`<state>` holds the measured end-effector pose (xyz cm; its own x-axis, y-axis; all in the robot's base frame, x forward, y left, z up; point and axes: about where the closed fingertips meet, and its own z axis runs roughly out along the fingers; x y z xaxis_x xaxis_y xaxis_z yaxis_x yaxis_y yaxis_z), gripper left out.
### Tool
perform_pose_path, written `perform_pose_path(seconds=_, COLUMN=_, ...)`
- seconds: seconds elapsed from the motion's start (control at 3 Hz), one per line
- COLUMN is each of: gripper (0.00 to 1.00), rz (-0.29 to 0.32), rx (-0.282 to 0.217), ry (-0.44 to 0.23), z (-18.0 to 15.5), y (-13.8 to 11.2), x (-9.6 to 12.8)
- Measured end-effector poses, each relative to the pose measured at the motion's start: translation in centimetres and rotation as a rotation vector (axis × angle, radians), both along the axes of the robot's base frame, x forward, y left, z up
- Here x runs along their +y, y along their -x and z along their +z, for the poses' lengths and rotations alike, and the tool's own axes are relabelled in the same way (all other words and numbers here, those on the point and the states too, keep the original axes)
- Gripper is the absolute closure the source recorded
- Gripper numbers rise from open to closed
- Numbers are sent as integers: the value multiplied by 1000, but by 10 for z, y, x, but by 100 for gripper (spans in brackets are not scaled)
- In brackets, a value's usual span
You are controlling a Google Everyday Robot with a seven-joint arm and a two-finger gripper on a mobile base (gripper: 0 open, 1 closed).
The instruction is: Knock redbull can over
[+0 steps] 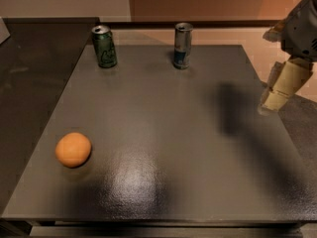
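Note:
The redbull can [183, 45] stands upright near the far edge of the dark table [163, 133], slim and silver with a blue lower band. My gripper [274, 100] hangs at the right edge of the view, above the table's right side, well to the right of the can and nearer to me. It touches nothing.
A wider green can [104, 46] stands upright at the far left of the table. An orange [73, 149] lies near the front left. A dark counter [29, 83] runs along the left side. The arm casts a shadow [233, 108] on the table's right part.

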<state>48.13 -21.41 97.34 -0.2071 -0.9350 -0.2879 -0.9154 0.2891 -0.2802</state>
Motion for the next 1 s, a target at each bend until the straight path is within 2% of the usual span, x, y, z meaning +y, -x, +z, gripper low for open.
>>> perform_pose_path(seconds=0.33, gripper=0, rz=-6, rx=-45, ry=-76, z=-2, y=-43, x=2)
perform_pose_path(seconds=1.0, gripper=0, rz=-4, rx=-126, ry=-239, z=-12, y=-144, x=20)
